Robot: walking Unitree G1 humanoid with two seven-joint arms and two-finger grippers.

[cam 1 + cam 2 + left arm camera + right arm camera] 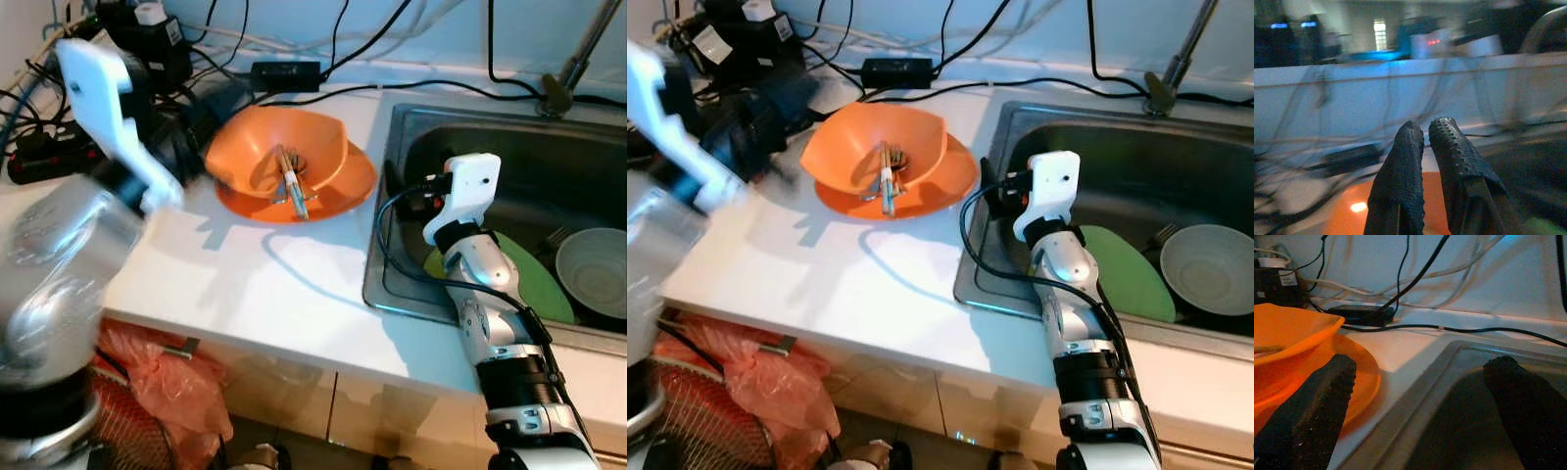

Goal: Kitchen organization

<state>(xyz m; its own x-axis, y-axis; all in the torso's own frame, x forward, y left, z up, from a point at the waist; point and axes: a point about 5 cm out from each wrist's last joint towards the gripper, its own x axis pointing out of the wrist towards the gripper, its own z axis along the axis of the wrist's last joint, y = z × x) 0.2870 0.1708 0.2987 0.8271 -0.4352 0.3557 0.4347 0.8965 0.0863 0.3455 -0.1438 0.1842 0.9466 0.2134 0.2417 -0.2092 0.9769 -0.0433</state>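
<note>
We start nearest, at our right gripper point(1420, 406): its two black fingers stand wide apart with nothing between them, poised over the left edge of the steel sink point(460, 127), right at the rim where it meets the white counter point(265, 284). In the right wrist view one finger point(1317, 401) lies over the orange plate's edge and the other over the basin, so the rim runs between them.

The relation that matters, in our judgement, is this: the orange bowl point(279, 147) sits just beside this gripper toward the counter, to its left and slightly ahead, resting on an orange plate point(343, 191). Chopsticks point(291, 181) lie in the bowl, their long axis running roughly away from us, nearly parallel to the gripper's fingers. On the gripper's other side, down in the basin, lie a green plate point(539, 284) and beyond it a pale bowl point(593, 269).

Our right arm looks the nearer to both groups. Our left gripper point(1425, 147) is raised beyond the orange ware on its far-left side, fingers pressed nearly together and holding nothing we can see; the arm is blurred, so we hedge on exactly where it hangs.

Farther back, black cables point(323, 59) and a power adapter point(284, 73) trail along the wall behind the bowl
</note>
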